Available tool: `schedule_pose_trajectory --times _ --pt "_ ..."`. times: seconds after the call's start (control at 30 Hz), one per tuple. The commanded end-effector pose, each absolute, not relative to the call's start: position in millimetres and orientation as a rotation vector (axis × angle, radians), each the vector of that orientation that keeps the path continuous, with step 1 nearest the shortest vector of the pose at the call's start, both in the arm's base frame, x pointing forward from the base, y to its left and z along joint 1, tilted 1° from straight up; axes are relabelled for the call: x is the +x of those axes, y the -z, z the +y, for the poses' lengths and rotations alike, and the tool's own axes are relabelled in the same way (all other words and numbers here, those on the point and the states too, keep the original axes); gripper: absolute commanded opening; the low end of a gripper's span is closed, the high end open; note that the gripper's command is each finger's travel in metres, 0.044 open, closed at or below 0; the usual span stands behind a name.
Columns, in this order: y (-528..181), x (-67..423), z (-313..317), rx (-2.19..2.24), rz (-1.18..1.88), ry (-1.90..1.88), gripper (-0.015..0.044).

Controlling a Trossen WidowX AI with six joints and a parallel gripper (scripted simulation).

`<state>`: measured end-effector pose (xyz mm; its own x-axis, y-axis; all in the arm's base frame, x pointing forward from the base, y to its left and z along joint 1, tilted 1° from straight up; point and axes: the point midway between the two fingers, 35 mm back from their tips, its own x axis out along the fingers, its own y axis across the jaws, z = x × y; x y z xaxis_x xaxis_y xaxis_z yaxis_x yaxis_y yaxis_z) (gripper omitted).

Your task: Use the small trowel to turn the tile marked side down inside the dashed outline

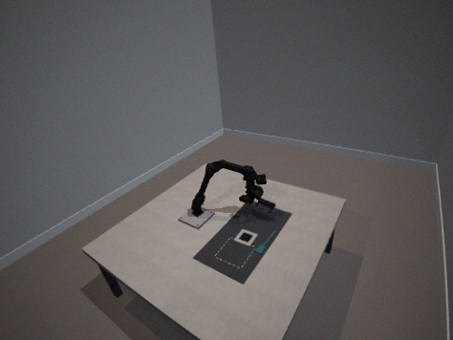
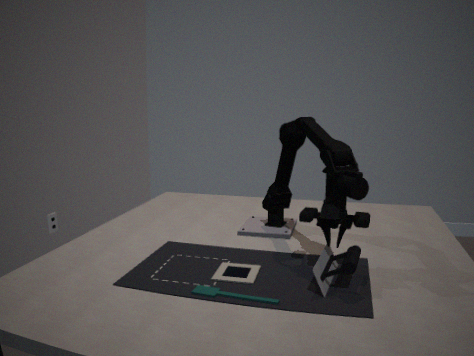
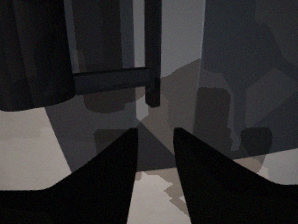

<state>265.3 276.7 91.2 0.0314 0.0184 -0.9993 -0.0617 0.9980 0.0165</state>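
On the dark mat (image 2: 150, 272), the green spatula (image 2: 235, 295) lies flat just beside the tile (image 2: 235, 272), whose dark marked side faces up next to the dashed outline (image 2: 175, 267). It looks light, stiff and thin; its narrow handle seems the best grasp. The tool (image 2: 334, 242) hangs right at the trowel, fingers narrow and holding nothing.

I note a dark-handled trowel with a tilted pale plate (image 2: 322, 274) at the mat's three o'clock end. A wall socket (image 2: 52, 222) sits at nine o'clock.
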Motion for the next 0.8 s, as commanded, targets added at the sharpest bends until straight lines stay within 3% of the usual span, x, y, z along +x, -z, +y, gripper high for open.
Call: schedule_pose_trajectory --times 0.0,0.23,0.77 --pt "-90 266 266 -0.04 1.539 -0.06 0.01" --pt "-90 267 249 -0.041 1.539 -0.058 0.01" --pt "-96 269 274 -0.035 1.54 -0.059 0.01"
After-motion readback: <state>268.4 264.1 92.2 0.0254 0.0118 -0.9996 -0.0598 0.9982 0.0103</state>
